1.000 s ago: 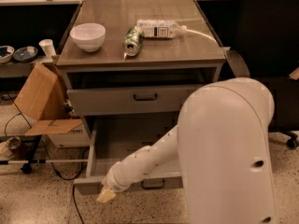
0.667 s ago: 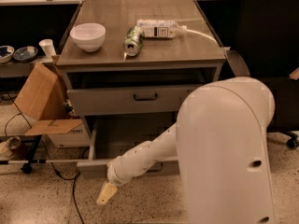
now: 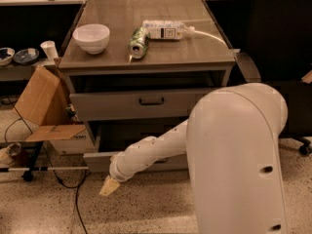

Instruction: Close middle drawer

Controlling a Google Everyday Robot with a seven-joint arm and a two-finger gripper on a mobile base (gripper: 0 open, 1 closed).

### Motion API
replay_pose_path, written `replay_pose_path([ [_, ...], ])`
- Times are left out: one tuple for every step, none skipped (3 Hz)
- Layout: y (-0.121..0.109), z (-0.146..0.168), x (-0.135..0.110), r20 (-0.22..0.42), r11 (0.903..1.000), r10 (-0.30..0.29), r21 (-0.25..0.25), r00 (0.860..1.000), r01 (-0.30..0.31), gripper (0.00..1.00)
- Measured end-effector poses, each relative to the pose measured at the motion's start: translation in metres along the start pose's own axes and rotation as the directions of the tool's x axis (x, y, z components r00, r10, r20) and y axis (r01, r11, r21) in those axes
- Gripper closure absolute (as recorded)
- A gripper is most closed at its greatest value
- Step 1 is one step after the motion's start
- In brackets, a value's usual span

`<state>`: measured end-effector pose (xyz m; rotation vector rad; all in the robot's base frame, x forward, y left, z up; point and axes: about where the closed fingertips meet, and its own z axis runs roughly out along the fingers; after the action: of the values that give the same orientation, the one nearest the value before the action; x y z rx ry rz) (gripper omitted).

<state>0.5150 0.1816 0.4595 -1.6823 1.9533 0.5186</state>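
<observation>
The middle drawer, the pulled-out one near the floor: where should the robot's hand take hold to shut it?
Probably its flat front panel, met from the room side and pushed straight toward the cabinet. The middle drawer stands pulled out, broad front facing outward, so pressing suits better than gripping; the arm hides its pull. The hand hangs low before the panel's left part.

A lab-like workroom: speckled hard floor [image 3: 39, 211], loose cables [image 3: 77, 206] and an open cardboard box [image 3: 36, 101] at left, black office chair [image 3: 278, 33] at far right. The gripper [image 3: 109, 186] hangs just above the floor, near left.
</observation>
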Motion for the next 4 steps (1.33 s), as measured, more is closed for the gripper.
replay_pose_path([
  [-0.016,-0.005,0.0,-0.005,0.9998,0.002,0.019,1.0,-0.001,0.41],
  [-0.038,-0.006,0.004,-0.037,0.999,0.014,0.042,0.999,-0.013,0.64],
  [-0.057,0.0,0.013,-0.061,0.998,0.03,0.058,0.998,-0.027,0.87],
  [-0.081,0.015,0.026,-0.081,0.9954,0.061,0.078,0.995,-0.055,0.75],
])
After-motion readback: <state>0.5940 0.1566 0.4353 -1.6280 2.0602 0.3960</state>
